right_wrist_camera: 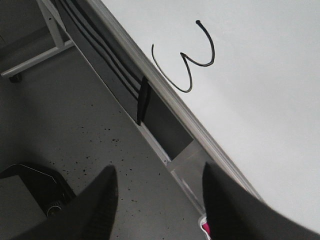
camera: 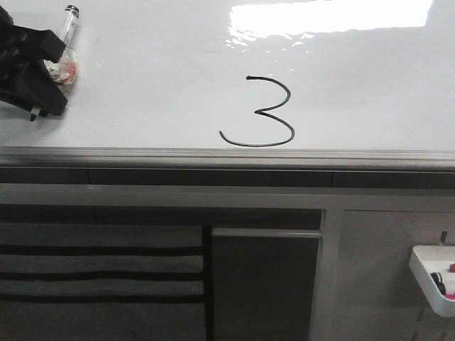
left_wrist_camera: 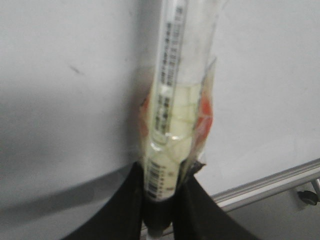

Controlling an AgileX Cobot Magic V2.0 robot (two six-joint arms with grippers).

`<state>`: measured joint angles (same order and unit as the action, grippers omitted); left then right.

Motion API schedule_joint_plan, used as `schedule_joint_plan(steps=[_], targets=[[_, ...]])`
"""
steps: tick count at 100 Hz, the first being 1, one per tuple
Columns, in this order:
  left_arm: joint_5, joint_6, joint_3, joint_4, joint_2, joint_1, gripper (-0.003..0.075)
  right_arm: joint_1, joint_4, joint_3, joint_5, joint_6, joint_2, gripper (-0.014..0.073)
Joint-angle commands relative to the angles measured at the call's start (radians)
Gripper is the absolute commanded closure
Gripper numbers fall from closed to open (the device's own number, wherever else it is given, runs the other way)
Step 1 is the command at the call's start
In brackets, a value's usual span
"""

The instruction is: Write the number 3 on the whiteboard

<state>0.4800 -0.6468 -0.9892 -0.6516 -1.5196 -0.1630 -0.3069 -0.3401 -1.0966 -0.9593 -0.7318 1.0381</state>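
A black hand-drawn number 3 (camera: 263,110) stands on the glossy whiteboard (camera: 142,92), near its front edge. My left gripper (camera: 55,67) rests over the board's far left, shut on a clear-bodied marker (camera: 69,25) wrapped in tape with an orange patch. In the left wrist view the marker (left_wrist_camera: 172,75) runs up from between the black fingers (left_wrist_camera: 125,200) of that gripper (left_wrist_camera: 162,180), over the whiteboard (left_wrist_camera: 60,100). My right gripper (right_wrist_camera: 158,170) is open and empty, off the board above the floor. From there the number 3 (right_wrist_camera: 192,55) shows on the whiteboard (right_wrist_camera: 260,75). The front view does not show the right gripper.
A grey metal edge strip (camera: 213,156) runs along the board's front. Below it are dark panels and a slatted section (camera: 99,273). A small white tray (camera: 430,273) with markers hangs at the lower right. Speckled grey floor (right_wrist_camera: 100,125) lies under the right gripper.
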Motion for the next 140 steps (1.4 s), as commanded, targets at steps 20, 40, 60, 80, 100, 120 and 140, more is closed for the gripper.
schedule_joint_plan(steps=[20,40,60,80,100,120,140], targets=[[-0.09,0.011,-0.029,-0.022,0.009,0.008,0.0654,0.005,-0.015,-0.023,0.045,0.003,-0.021,0.0253],[-0.082,0.011,-0.029,-0.018,0.019,0.008,0.0385,0.005,-0.015,-0.023,0.043,0.003,-0.021,0.0253],[0.001,0.011,-0.052,0.008,0.103,0.008,0.0309,0.005,-0.011,-0.028,-0.011,0.059,-0.027,0.0253],[0.158,0.011,-0.061,0.124,0.291,0.008,0.0309,0.005,0.183,-0.028,-0.035,0.415,-0.064,0.0254],[0.332,0.023,-0.061,0.211,0.55,0.008,0.0311,0.005,0.413,0.007,-0.031,0.779,-0.173,0.0256],[0.334,0.141,0.021,0.347,0.82,0.008,0.0417,0.005,0.418,0.159,0.132,0.837,-0.369,0.0427],[0.105,0.178,0.228,0.371,1.044,0.008,0.0622,0.005,0.418,0.318,0.284,0.837,-0.539,0.0667]])
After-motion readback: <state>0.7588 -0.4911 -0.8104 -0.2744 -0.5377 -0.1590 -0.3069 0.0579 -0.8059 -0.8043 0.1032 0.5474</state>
